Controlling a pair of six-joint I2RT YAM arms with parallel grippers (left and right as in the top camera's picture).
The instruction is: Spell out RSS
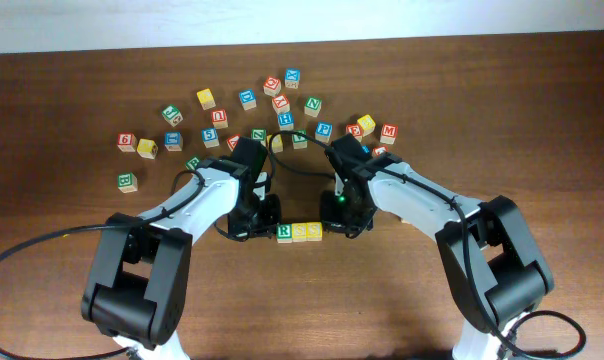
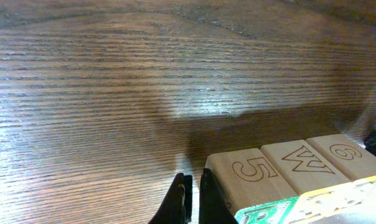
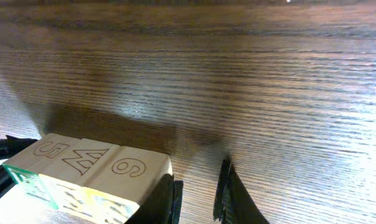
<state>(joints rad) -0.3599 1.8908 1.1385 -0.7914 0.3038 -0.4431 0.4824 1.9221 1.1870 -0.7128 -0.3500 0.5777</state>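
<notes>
Three cubes stand in a tight row in the middle of the table: a green R cube [image 1: 284, 232], then two yellow S cubes [image 1: 300, 232] [image 1: 314, 231]. My left gripper [image 1: 266, 226] is shut and empty at the row's left end; in the left wrist view the gripper [image 2: 194, 199] rests beside the R cube [image 2: 250, 177], whose side shows a 5. At the row's right end my right gripper [image 1: 334, 224] is slightly open. In the right wrist view that gripper [image 3: 197, 196] holds nothing, one finger against the last S cube [image 3: 135, 171].
Many loose letter cubes [image 1: 282, 100] lie scattered across the back of the table, behind both arms. One green cube [image 1: 128, 182] sits alone at the far left. Black cables [image 1: 42, 250] run along the front left.
</notes>
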